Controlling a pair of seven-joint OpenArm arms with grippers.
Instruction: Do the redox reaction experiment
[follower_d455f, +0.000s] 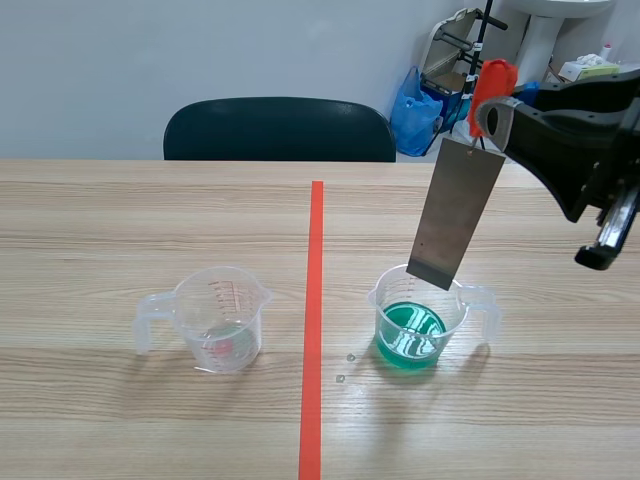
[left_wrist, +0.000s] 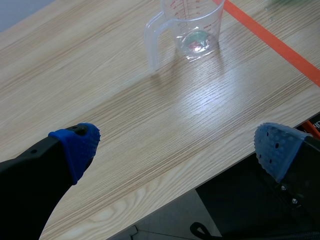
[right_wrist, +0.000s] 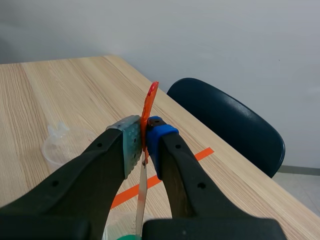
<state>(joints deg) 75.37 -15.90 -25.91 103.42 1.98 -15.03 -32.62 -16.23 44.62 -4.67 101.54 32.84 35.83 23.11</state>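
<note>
A clear beaker (follower_d455f: 418, 318) holding green liquid stands right of the tape line. A grey metal sheet (follower_d455f: 458, 212) with an orange clip (follower_d455f: 492, 88) at its top hangs tilted above that beaker, its lower edge at the rim. My right gripper (right_wrist: 144, 142) is shut on the orange clip (right_wrist: 149, 107), and the sheet (right_wrist: 142, 200) drops edge-on below the fingers. A second clear beaker (follower_d455f: 214, 318) with a little clear liquid stands left of the line, also ahead of my left gripper (left_wrist: 175, 145) as beaker (left_wrist: 189, 29). The left gripper is open over the table's near edge, holding nothing.
A dark chair (follower_d455f: 279, 129) stands behind the table's far edge. Blue bags and clutter (follower_d455f: 420, 105) sit on the floor at the back right. A few drops (follower_d455f: 345, 367) lie on the wood near the green beaker.
</note>
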